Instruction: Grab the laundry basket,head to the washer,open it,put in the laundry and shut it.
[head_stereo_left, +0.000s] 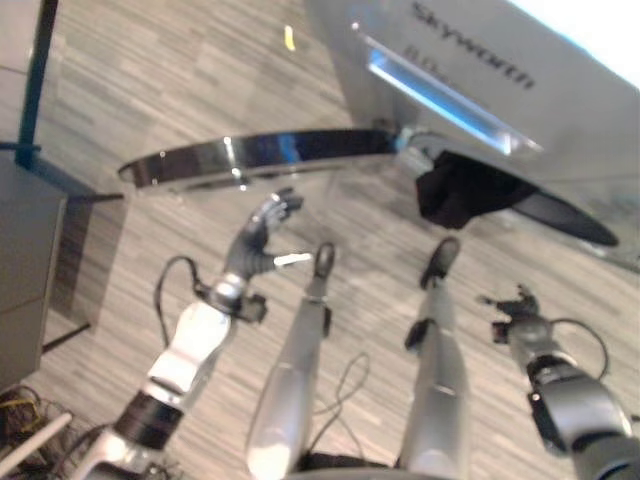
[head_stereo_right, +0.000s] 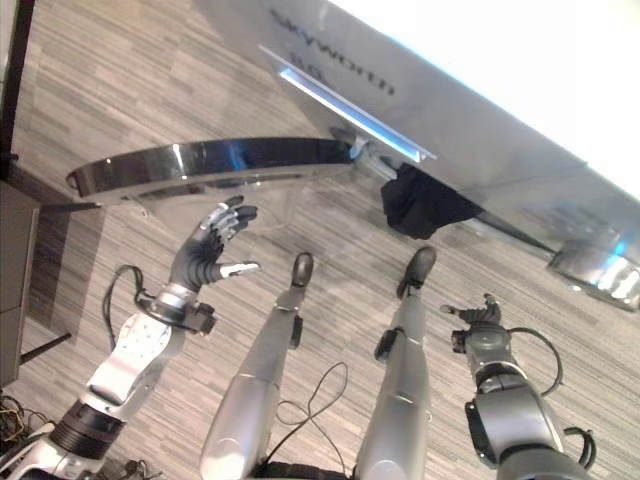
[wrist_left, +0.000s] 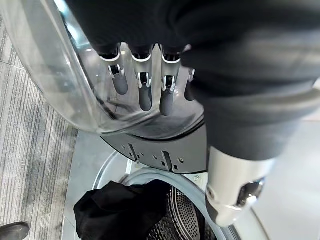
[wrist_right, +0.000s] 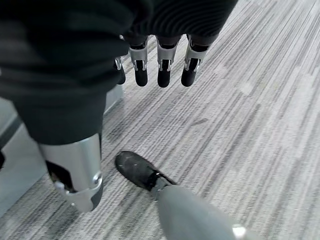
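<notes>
**Washer door open, dark laundry at drum mouth**

Left hand (wrist_left: 145, 85), fingers straight, rests against the round glass door (head_stereo_right: 200, 165), swung wide. Black crumpled laundry (wrist_left: 120, 212) hangs from the washer (head_stereo_left: 520, 110) drum opening. Right hand (head_stereo_right: 478, 318) hangs relaxed, spread, above the floor (wrist_right: 250, 100).

Looks like a laundry corner in a home or a home-style demo room. There's a silver-grey front-loading washer (head_stereo_right: 470, 130) with a lit display strip, standing on grey wood-look plank floor (wrist_right: 250, 115). Its round glass door (head_stereo_left: 260, 160) is swung wide open just past the left hand's fingers (wrist_left: 145, 92), and beyond them some dark laundry (wrist_left: 120, 212) hangs out of the perforated steel drum (wrist_left: 182, 217). A grey cabinet (head_stereo_left: 25, 270) stands off to the side, well apart from those fingers.
</notes>
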